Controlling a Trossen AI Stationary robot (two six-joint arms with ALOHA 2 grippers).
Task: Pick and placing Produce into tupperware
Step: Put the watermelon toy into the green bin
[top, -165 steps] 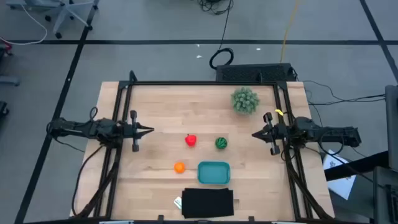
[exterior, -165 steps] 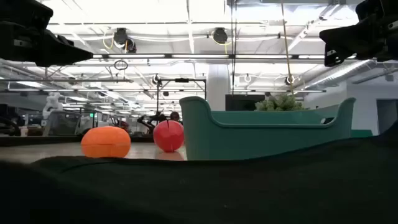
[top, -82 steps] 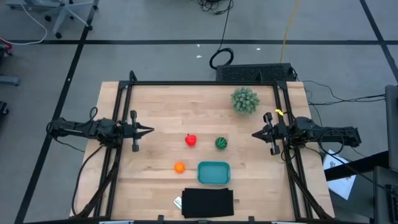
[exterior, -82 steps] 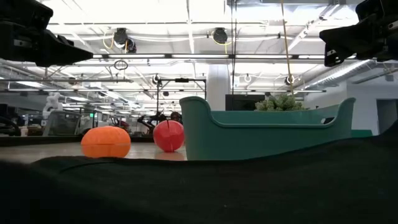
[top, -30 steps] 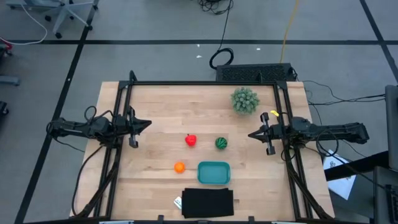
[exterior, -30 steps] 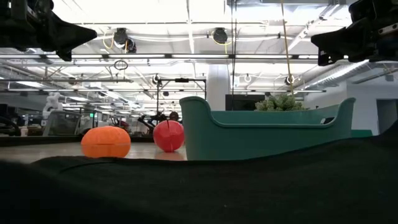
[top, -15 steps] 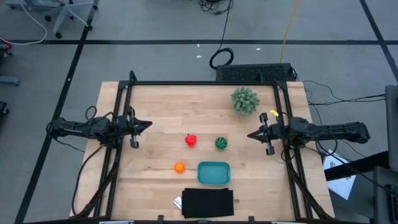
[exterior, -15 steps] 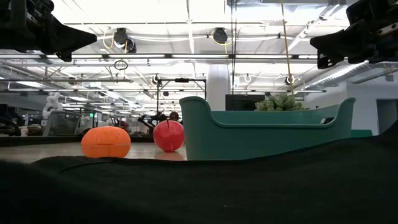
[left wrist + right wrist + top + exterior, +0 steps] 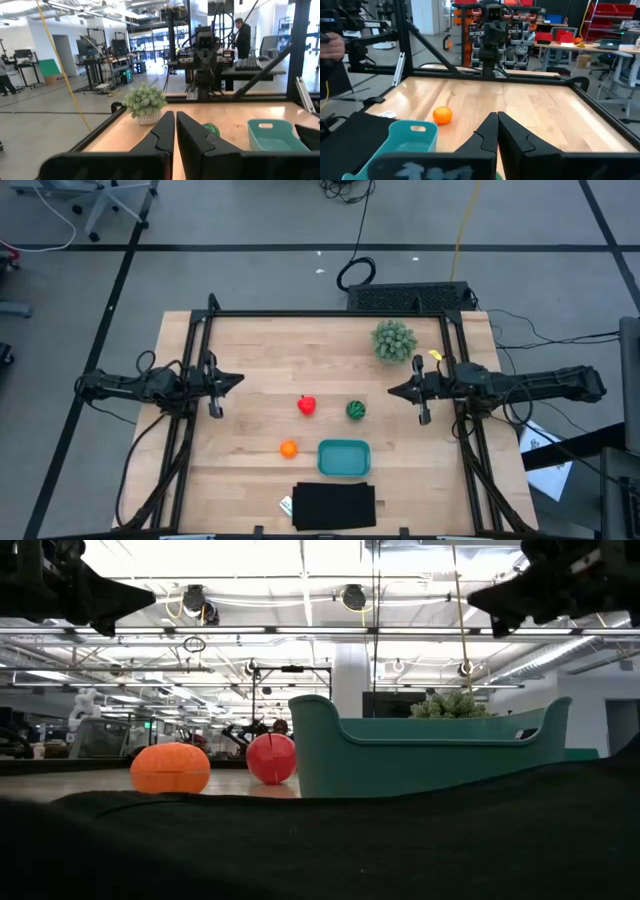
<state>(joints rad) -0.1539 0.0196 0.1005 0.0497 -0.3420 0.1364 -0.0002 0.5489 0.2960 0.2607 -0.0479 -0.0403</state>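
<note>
The red item point(image 9: 306, 406), the dark green striped item point(image 9: 356, 410) and the orange ball point(image 9: 288, 448) sit apart on the wooden table. The teal tupperware point(image 9: 344, 457) stands near the orange ball, toward the near edge. In the low view the orange ball point(image 9: 170, 768) and red item point(image 9: 271, 758) show left of the tupperware point(image 9: 430, 745). My left gripper point(image 9: 238, 380) hovers shut at the table's left. My right gripper point(image 9: 392, 391) hovers shut to the right of the green item. The right wrist view shows the orange ball point(image 9: 442, 115) and tupperware point(image 9: 407, 142).
A fuzzy pale-green plant point(image 9: 394, 341) stands near the far right corner, close to my right arm. A flat black rectangle point(image 9: 335, 505) lies at the near edge and fills the bottom of the low view. Black frame rails point(image 9: 190, 420) run along both table sides.
My right gripper has moved toward the table's left, nearer the green striped item, and slightly toward the far edge, staying shut. The produce and the tupperware have not moved.
</note>
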